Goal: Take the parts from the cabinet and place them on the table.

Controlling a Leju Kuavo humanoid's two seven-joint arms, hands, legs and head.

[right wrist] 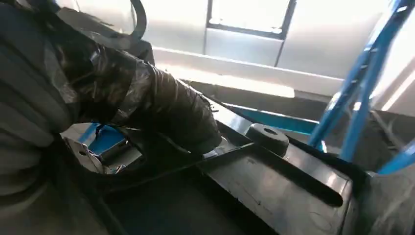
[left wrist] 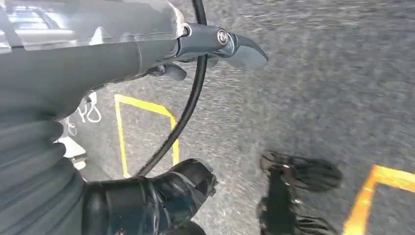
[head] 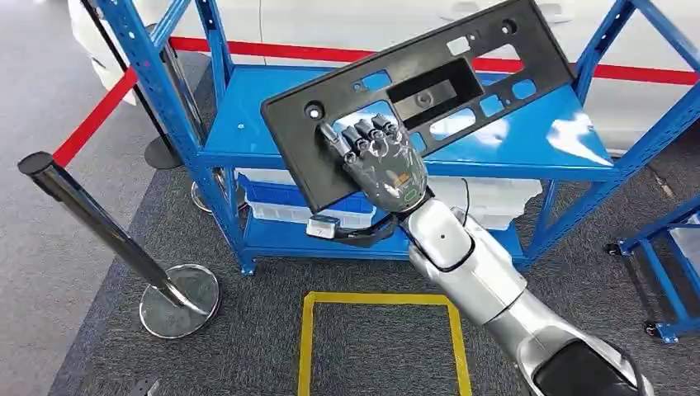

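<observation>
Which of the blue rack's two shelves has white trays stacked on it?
The lower shelf, beneath the black panel that the right hand holds. White and blue trays sit there, while the upper shelf shows a bare glossy blue surface.

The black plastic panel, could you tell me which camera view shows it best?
The head view: the whole black panel appears tilted above the blue shelf, gripped by the right hand. The right wrist view gives a dark close-up portion. The left wrist view faces the floor.
</observation>
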